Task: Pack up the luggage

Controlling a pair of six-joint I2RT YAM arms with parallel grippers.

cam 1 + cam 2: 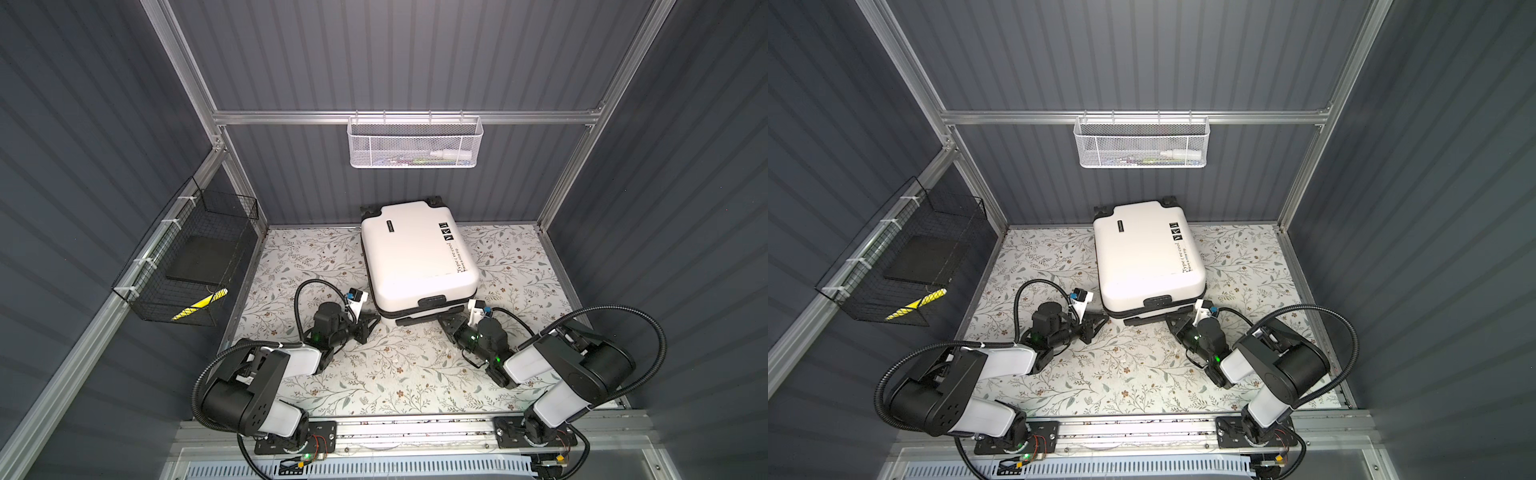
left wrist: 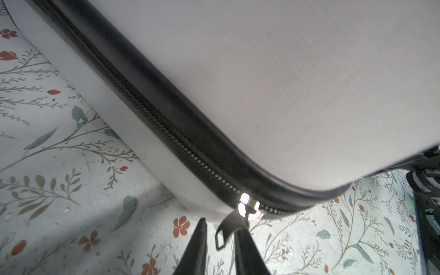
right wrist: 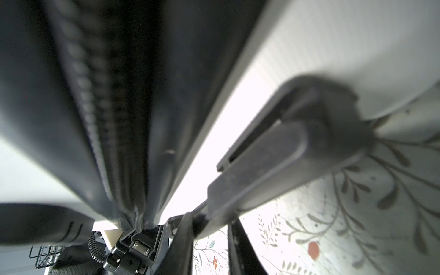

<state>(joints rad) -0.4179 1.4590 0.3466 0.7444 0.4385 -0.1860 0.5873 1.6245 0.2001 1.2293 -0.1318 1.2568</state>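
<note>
The luggage (image 1: 415,257) (image 1: 1146,253), a white hard-shell case, lies flat and closed on the floral table in both top views. My left gripper (image 1: 371,323) (image 2: 221,226) is at its near left corner. The metal zipper pull (image 2: 226,232) hangs between the fingers, touching one, with a gap to the other, so the jaws stand narrowly open. My right gripper (image 1: 445,324) (image 3: 210,217) is at the near right edge, shut on the luggage's black handle bar (image 3: 273,162) (image 1: 428,318). The black zipper (image 2: 166,133) runs closed along the side up to the slider (image 2: 247,209).
A white mesh basket (image 1: 413,141) holding small items hangs on the back wall. A black wire basket (image 1: 187,257) on the left wall holds a dark pad and a yellow-black striped item (image 1: 199,307). Grey walls enclose the floral table (image 1: 374,374) on three sides.
</note>
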